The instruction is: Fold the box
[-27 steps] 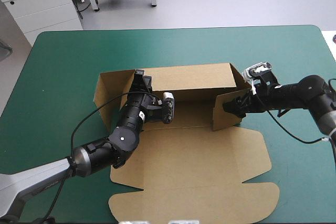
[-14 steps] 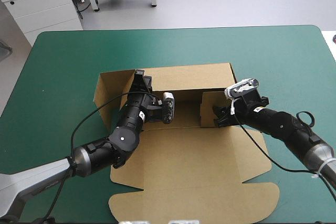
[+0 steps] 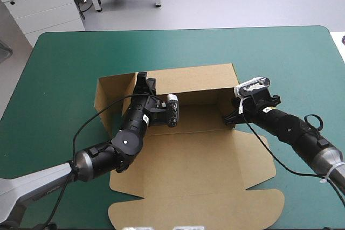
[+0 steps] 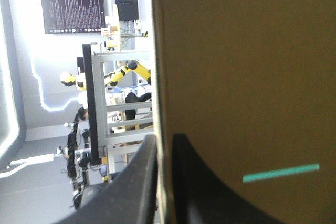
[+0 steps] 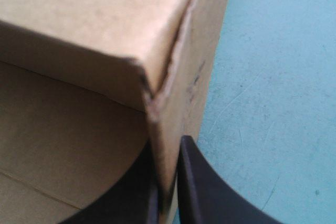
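Two wrist views settle what the high view leaves unclear: each gripper is clamped on the cut brown board box (image 3: 199, 160). The left gripper (image 4: 164, 141) pinches the long top panel near its left end, and the right gripper (image 5: 167, 148) pinches the right-end wall just short of its corner. The box lies mid-table on the teal-green cover (image 3: 64, 63), its lid flat toward the robot.

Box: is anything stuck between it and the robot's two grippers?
No, nothing visible. The left gripper is shut on the box at its long top panel, near the left end, the right gripper at its right wall, board pinched directly between the black fingers.
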`<action>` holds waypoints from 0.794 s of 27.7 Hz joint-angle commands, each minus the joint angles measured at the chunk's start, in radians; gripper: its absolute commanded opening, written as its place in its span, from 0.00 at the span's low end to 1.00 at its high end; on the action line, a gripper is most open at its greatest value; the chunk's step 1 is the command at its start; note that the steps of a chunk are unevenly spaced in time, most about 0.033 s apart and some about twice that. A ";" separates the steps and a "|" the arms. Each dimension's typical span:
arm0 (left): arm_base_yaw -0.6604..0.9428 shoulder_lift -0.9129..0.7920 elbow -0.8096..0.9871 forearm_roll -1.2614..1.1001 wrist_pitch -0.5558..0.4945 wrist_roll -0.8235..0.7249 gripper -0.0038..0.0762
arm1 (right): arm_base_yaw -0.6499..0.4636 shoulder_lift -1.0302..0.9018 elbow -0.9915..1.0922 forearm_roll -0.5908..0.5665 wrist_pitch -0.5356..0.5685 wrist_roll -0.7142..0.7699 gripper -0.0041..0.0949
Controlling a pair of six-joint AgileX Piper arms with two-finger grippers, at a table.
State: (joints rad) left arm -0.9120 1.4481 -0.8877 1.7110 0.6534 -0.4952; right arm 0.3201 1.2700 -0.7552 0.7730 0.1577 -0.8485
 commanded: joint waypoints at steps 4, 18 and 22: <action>-0.012 -0.034 -0.022 0.092 -0.008 -0.147 0.70 | 0.005 -0.029 -0.029 0.014 -0.060 -0.045 0.03; -0.341 -0.034 -0.022 0.038 0.379 -0.181 0.77 | 0.002 0.080 -0.130 0.021 -0.208 -0.045 0.03; -0.415 -0.034 -0.022 -0.084 0.412 -0.158 0.73 | 0.002 0.126 -0.190 0.021 -0.213 -0.035 0.03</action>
State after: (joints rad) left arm -1.2927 1.4490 -0.8858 1.6463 0.9947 -0.6590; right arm 0.3266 1.4093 -0.8825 0.7802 0.0193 -0.8897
